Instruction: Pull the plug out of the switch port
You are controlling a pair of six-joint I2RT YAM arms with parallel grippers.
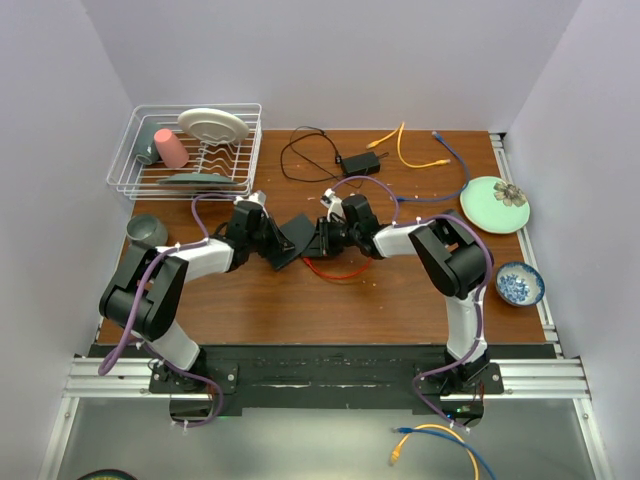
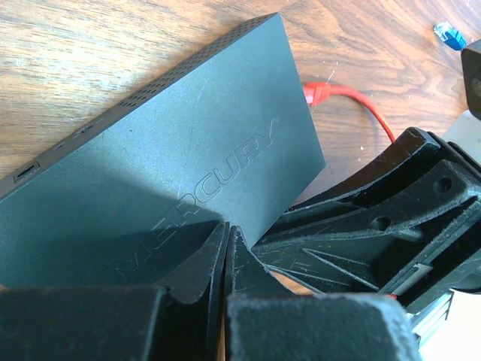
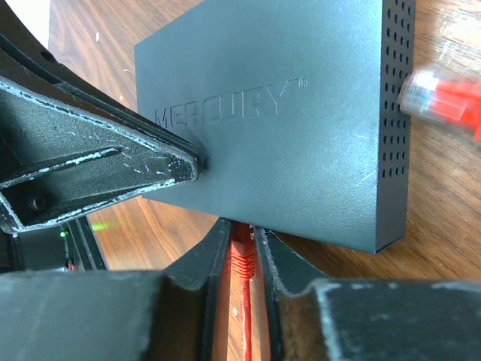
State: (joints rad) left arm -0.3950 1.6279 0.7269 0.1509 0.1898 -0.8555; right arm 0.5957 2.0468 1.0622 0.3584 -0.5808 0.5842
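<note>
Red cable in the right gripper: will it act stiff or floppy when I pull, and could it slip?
Probably floppy: the red cable lies in a loose loop on the table. The right gripper pinches its ribbed boot, so slipping seems unlikely. The black box, pinned only by the left gripper, may drag along.

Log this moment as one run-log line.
left gripper shut, tips on switch | right gripper shut on red plug | plug at switch edge
</note>
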